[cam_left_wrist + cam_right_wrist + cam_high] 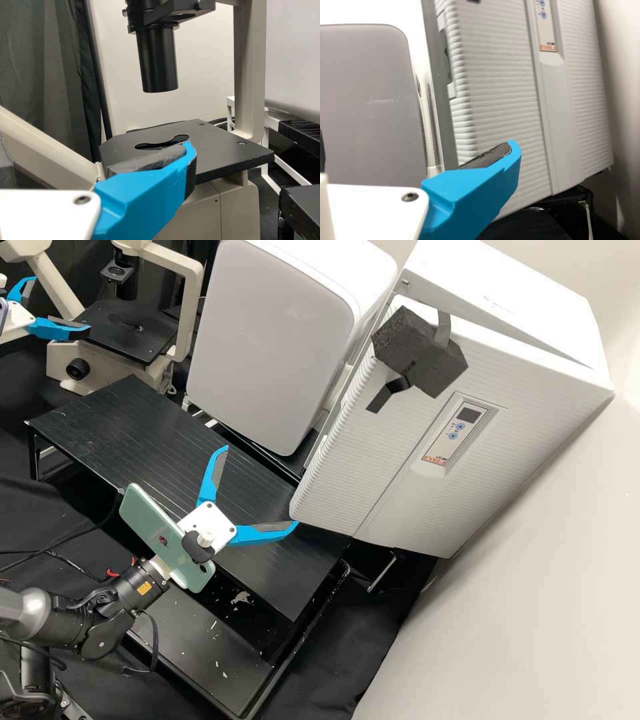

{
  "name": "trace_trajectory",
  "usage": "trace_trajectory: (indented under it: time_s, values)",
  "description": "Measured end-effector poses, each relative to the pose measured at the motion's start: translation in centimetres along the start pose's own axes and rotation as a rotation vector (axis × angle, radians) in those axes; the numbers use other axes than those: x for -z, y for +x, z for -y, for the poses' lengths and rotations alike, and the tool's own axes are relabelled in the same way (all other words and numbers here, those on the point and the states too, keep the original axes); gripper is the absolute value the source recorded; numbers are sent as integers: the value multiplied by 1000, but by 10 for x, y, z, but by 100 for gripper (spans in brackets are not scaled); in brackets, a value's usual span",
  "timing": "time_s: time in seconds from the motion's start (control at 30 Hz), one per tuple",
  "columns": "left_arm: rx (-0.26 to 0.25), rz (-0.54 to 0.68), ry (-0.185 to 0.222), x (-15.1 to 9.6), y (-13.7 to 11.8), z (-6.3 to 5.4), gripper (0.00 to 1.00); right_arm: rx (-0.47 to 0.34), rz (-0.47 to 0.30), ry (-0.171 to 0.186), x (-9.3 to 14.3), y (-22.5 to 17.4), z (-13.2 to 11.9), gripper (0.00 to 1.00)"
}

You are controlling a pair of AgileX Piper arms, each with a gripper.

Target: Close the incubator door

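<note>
Incubator door (pixel 373 460) bears a dark block (pixel 437 367); left gripper's (pixel 61 305) and right gripper's (pixel 261 487) jaws gape.

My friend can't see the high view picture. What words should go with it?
A robot's right gripper, spread open, is over a black stand near a big white incubator with a dark foam block on its ribbed door. The left gripper, also open, is by a microscope at the upper left.

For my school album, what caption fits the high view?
The right arm's white gripper, blue fingers open, near the ribbed white rectangular incubator door.
</note>
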Motion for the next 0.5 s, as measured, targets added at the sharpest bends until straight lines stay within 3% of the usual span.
trace_trajectory:
  time_s: [0.17, 0.27, 0.5]
  values:
    - [0, 0, 0, 0, 0, 0, 100, 41, 13, 10, -4, 1, 5, 100]
    - [0, 0, 0, 0, 0, 0, 100, 28, 17, 60, -4, -3, 14, 100]
    - [0, 0, 0, 0, 0, 0, 100, 61, 15, 115, -1, -14, 30, 100]
